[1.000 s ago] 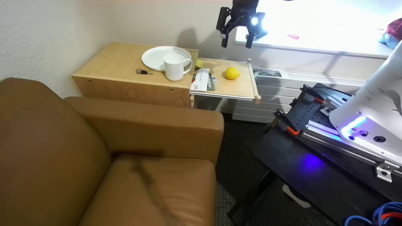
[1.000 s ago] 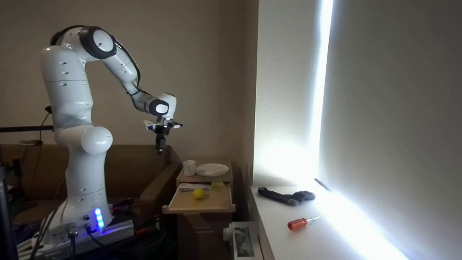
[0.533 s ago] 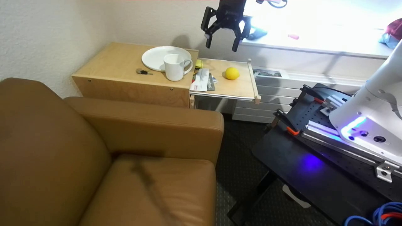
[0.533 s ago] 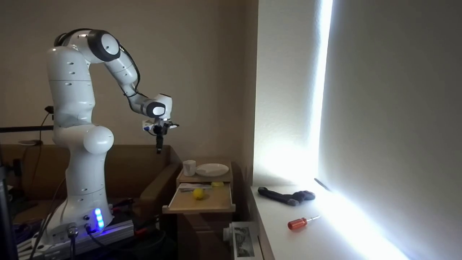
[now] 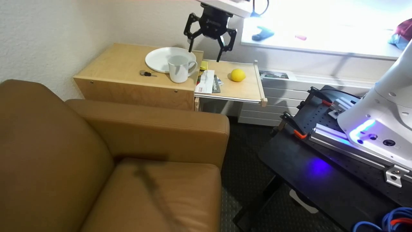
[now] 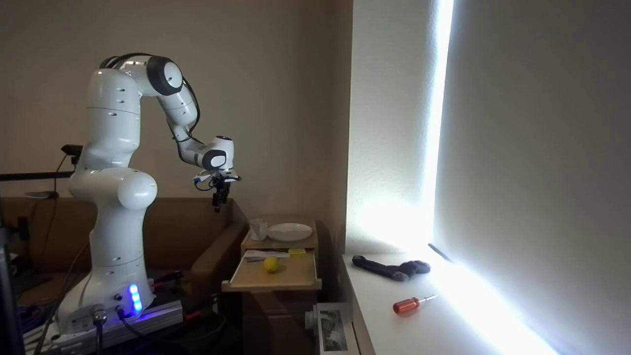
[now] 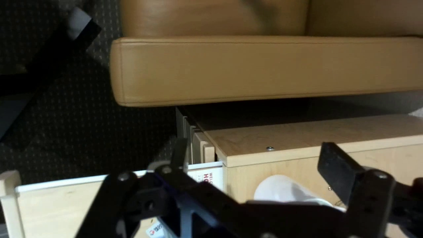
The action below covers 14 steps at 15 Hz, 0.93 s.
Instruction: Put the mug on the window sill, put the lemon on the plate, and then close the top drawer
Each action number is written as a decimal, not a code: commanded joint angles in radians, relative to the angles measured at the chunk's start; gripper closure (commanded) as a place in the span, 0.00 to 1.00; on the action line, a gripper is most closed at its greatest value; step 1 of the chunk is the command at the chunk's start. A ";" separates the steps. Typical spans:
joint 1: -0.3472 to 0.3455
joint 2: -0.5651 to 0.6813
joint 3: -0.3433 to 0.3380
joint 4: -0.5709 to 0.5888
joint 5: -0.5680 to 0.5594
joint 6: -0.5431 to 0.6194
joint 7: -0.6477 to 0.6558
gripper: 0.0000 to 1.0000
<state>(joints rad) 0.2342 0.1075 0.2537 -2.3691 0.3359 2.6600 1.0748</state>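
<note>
Exterior view: gripper [image 5: 204,55] spread wide, empty; mug [image 5: 177,71] beside plate [image 5: 158,60], lemon [image 5: 238,75] in pulled-out top drawer [image 5: 243,89]; all three steps apparently left.

My black, two-fingered gripper [image 5: 204,56] has squared-off, matte black fingers [image 7: 338,170] on angular black links [image 5: 231,32]. Just above them, pale lettering [image 5: 213,23], too small to read, marks the compact black housing [image 5: 210,31]. Beside each fingertip sits a round, shiny screw head [image 7: 380,175]. Higher than my fingers run a glossy white forearm [image 6: 180,111], a wide dark-grey joint ring [image 6: 157,76] and a thin black cable [image 6: 198,109]. Well below my fingers, my rounded white base [image 6: 106,296] wears a column of glowing blue lights [image 6: 134,298].
</note>
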 commanded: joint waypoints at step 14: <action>0.229 0.296 -0.316 0.215 -0.440 0.207 0.866 0.00</action>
<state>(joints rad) 0.4270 0.3445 -0.0425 -2.2127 -0.0882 2.8481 1.8431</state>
